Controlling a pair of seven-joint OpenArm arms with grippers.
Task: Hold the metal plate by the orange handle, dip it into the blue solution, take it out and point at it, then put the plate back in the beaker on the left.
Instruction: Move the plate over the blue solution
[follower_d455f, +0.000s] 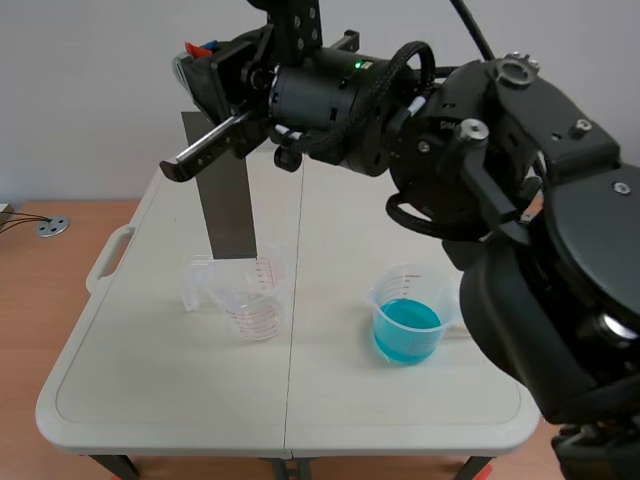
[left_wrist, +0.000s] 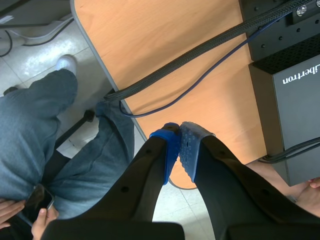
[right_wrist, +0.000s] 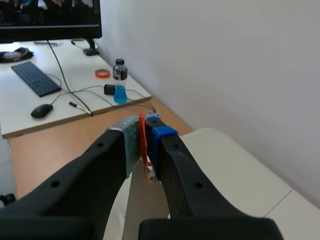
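PLATE OVER THE BEAKER: The right gripper clamps the thin orange handle of a flat grey metal plate. The plate hangs upright with its lower edge at the rim of the clear, empty measuring beaker, well apart from the clear beaker of blue solution. The left gripper is closed on nothing. The plate looks stiff, light and slippery, so the handle at its top is likely the only sure hold.

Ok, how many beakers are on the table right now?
2. One empty beaker stands on the left, at the metal plate's lower end; the other beaker, holding blue solution, stands to its right. None seems hidden.
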